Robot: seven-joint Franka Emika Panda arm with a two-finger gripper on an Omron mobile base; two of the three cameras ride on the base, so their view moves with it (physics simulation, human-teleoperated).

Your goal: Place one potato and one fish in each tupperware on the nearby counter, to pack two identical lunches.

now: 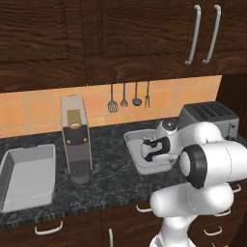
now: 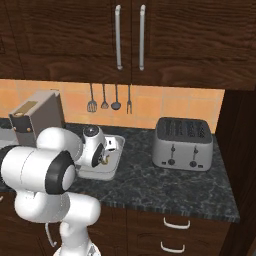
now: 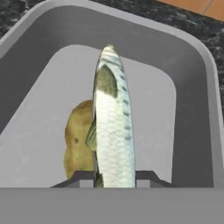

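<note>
My left base view looks from behind my arm's left, forward and down across the worktop (image 1: pixel 111 144); my right base view does likewise from behind my right; both share the toaster (image 1: pixel 210 118) and the tupperware (image 2: pixel 116 160) below my hand; my hand view peers close into that tupperware.

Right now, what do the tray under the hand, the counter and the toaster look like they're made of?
The tray looks like matte pale grey plastic: even color, rounded corners, no gleam. The counter looks like polished black stone, going by its white veining. The toaster looks like brushed steel: silvery grey body, dark slots on top. All rendered, so these are likely guesses.
</note>
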